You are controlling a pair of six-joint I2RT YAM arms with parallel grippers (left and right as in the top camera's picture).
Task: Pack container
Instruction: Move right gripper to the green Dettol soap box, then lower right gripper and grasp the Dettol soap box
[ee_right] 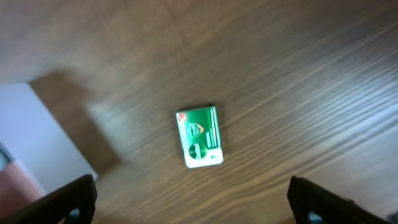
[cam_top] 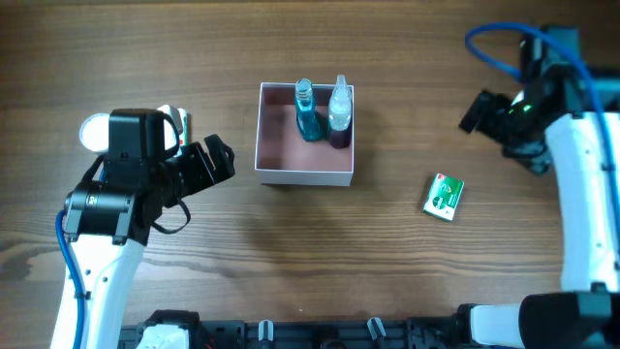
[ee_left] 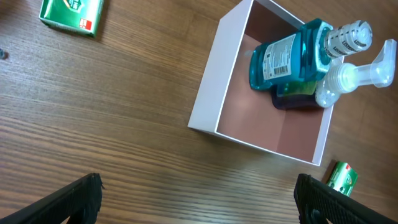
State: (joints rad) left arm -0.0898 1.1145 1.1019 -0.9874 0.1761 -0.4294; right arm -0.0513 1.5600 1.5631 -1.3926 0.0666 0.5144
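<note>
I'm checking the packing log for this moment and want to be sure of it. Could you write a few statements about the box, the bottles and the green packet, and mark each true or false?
1. The container holds two bottles, a teal bottle and a pump bottle. True.
2. The green packet lies inside the container. False: it lies on the table, to the right of it.
3. The right gripper is shut on the green packet. False: its fingers are spread and it holds nothing.
4. The left gripper is open and empty. True.
</note>
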